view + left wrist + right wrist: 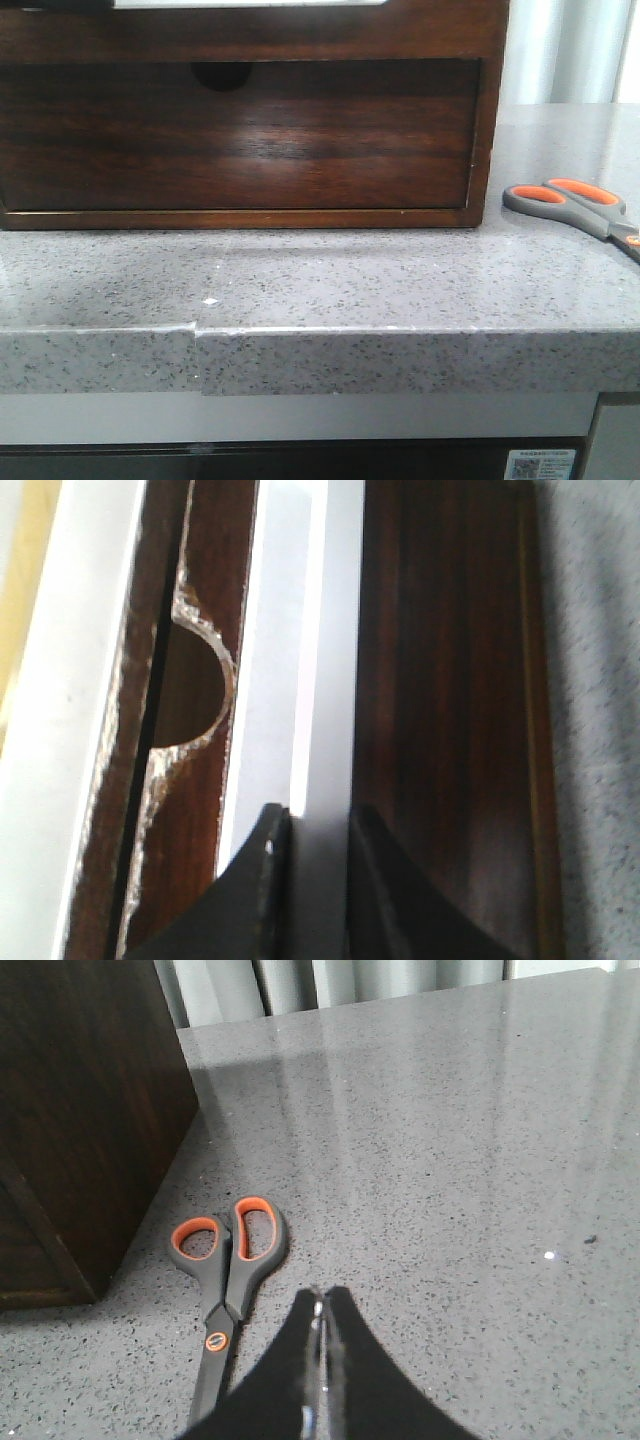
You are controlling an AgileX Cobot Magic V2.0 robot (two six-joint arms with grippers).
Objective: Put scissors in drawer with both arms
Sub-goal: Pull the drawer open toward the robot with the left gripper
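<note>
Scissors (585, 208) untouched on bench (320, 280), right of closed drawer (240, 135).
Right gripper (322, 1310) jaws together, beside them; left gripper (318, 825) jaws slightly apart above drawer. Opening, pickup remained.

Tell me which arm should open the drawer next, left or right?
Left, likely. Its gripper hovers over the drawer front near the finger notch, fingers slightly apart. The right gripper is shut beside the scissors on the counter, away from the drawer front.
</note>
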